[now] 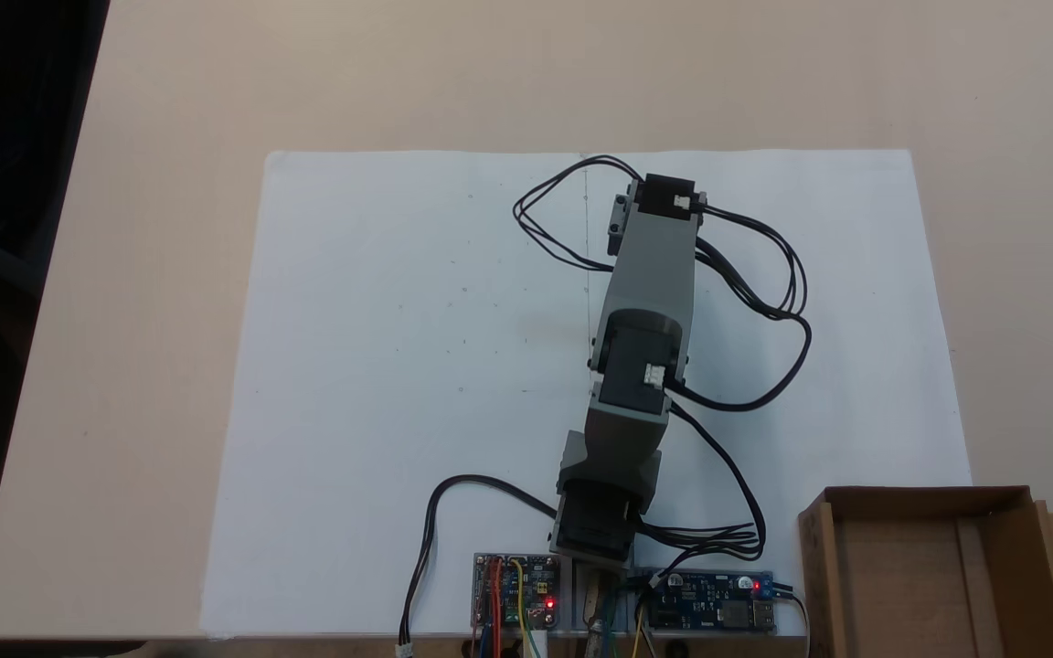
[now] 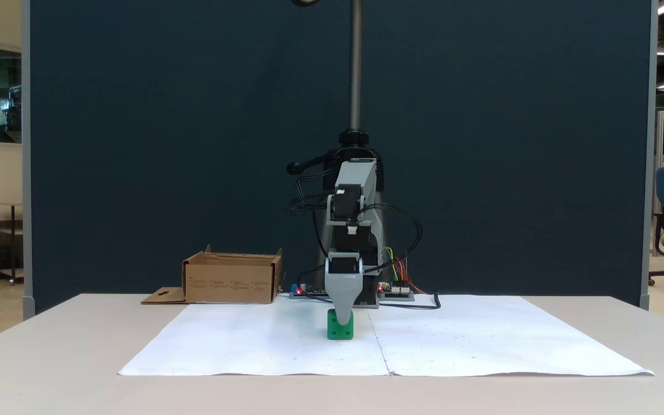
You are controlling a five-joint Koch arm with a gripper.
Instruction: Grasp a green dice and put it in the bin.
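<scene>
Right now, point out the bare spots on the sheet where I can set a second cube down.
In a fixed view, the white paper sheet is bare left of the arm, and past the looping cables on its right. It is crowded near the circuit boards and the bin. The hand sits at the green dice.

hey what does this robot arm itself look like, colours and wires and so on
The arm is built from light grey plastic links joined by boxy black motors with small white connectors. Thin black cables loop loosely alongside it. The gripper is grey and tapers to a narrow point. Circuit boards with red lights sit at the base.
</scene>
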